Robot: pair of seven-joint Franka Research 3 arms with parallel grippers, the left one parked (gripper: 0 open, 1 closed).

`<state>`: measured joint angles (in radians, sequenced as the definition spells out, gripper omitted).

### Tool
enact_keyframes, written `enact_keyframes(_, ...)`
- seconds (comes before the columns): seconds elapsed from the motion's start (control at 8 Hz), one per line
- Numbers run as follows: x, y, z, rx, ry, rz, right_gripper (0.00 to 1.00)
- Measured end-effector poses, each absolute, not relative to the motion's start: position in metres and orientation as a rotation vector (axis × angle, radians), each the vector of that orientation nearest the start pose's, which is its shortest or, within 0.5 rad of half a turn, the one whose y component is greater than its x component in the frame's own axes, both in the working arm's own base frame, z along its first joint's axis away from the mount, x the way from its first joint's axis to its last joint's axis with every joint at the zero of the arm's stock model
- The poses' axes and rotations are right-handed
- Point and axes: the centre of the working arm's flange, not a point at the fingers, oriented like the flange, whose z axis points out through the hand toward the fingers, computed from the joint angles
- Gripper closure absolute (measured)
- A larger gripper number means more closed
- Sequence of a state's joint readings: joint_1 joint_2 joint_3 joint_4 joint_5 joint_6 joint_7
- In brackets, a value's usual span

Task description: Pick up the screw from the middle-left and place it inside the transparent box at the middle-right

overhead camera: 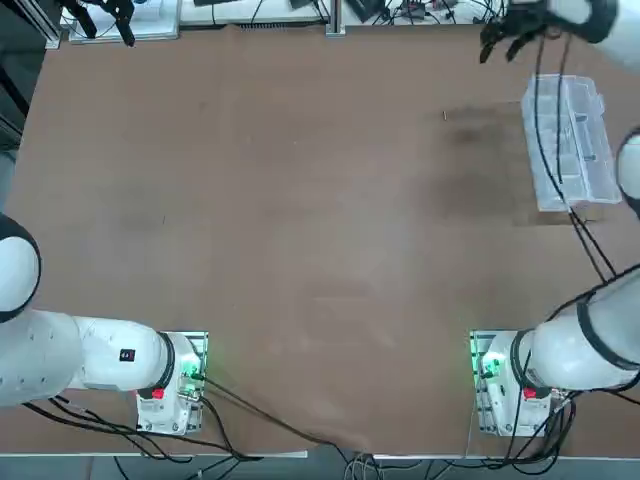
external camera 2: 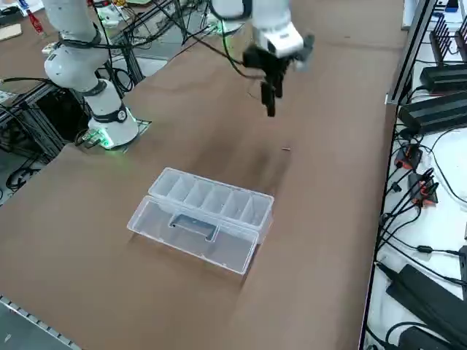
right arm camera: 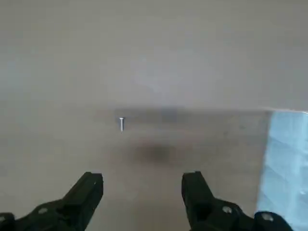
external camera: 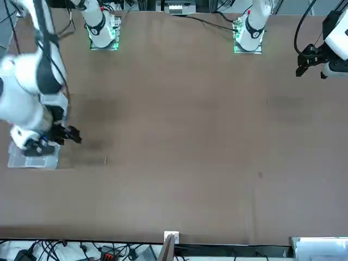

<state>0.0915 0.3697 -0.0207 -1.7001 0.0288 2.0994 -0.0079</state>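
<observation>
Approach step: my right gripper hung above table, jaws spread, empty. Screw lay ahead; transparent box stood lid-open. Next: centre over screw, descend.

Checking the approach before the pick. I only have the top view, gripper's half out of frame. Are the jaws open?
Observer: Yes. The wrist view shows the right gripper open, nothing between its fingers.
Operator: Is it touching the table?
Observer: No. The side view shows it hanging above the table, fingers pointing down.
Operator: Box lid?
Observer: The side view shows the transparent box lying open, lid folded flat beside the compartments.
Operator: Screw in sight?
Observer: The wrist view shows the screw bare on the table, apart from the box.
</observation>
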Motion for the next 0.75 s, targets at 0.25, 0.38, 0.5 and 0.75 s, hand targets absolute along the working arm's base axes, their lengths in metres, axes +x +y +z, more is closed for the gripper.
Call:
enact_keyframes(0.25, 0.668, 0.068, 0.32, -3.122, -0.132, -0.067, 0.0)
enact_keyframes(0.38, 0.672, 0.071, 0.295, -3.122, -0.136, -0.082, 0.0)
enact_keyframes(0.5, 0.675, 0.07, 0.277, -3.124, -0.133, -0.095, 0.0)
enact_keyframes(0.75, 0.679, 0.067, 0.248, -3.127, -0.127, -0.115, 0.02)
